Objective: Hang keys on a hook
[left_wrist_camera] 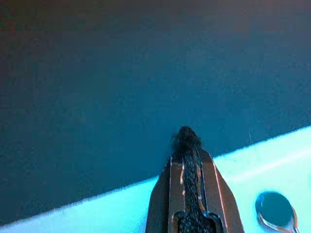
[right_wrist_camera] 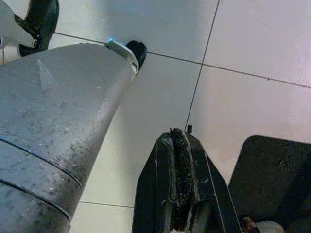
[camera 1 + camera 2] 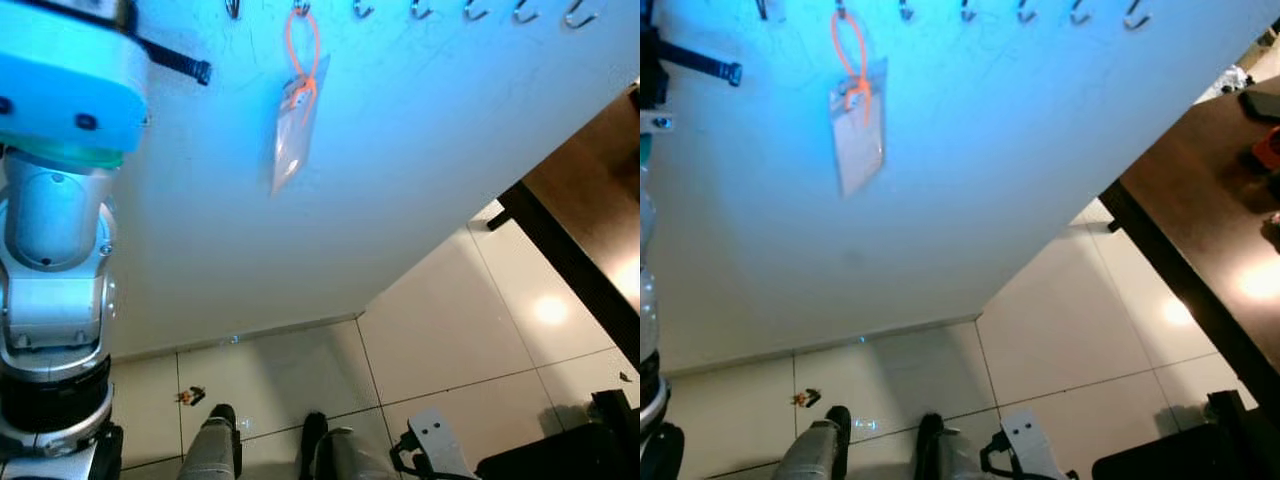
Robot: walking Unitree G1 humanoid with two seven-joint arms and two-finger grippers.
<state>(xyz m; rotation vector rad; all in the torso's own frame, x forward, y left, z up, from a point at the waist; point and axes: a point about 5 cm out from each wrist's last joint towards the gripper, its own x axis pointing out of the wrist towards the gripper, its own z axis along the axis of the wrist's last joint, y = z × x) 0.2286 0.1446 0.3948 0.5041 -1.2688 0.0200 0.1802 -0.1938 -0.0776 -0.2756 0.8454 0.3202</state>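
Hanging keys (image 3: 296,120) on hook (image 3: 301,8), left pincer (image 1: 186,138) closed

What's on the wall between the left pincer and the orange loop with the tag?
A hook separates the left pincer from the orange loop with its tag, seen in both eye views.

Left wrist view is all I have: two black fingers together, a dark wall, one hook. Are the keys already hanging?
Observer: In the head view an orange loop with a clear tag hangs from a hook in the wall row.
Operator: Where is my left gripper?
Observer: The left gripper is raised to the left of the loop, apart from it.
Operator: And the right one?
Observer: The right gripper points down at the floor tiles, fingers together.
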